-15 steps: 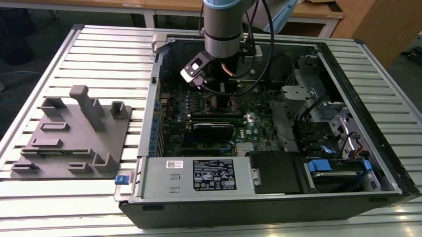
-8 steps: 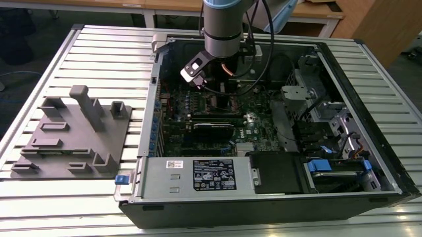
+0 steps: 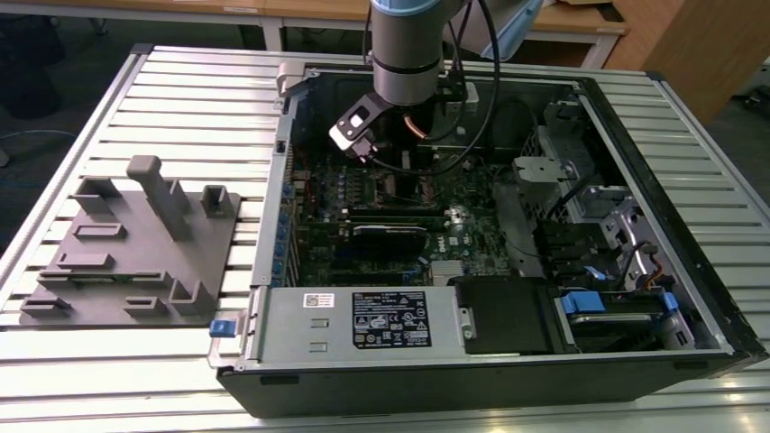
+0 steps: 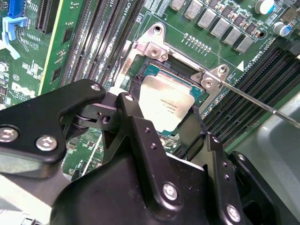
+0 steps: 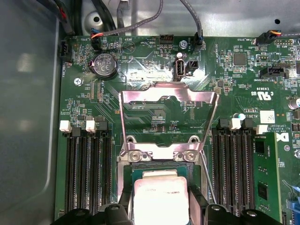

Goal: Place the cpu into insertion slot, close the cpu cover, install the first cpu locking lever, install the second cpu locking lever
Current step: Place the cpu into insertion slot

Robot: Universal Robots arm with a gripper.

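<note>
Open case point(image 3: 481, 388) lies flat on a slatted metal table point(image 3: 193, 99). Grey moulded fixture point(image 3: 132, 244) on the table, just beside the case, on the exterior view's left. Small blue tab point(image 3: 222, 327) at the case's near corner. Labelled power supply point(image 3: 361, 320) along the near wall. On the board: coin battery point(image 5: 105, 64), black memory slots point(image 5: 86, 168).

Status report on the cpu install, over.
Gripper shut on cpu, at the slot. Cover open, folded back. Lever clear of slot.
</note>
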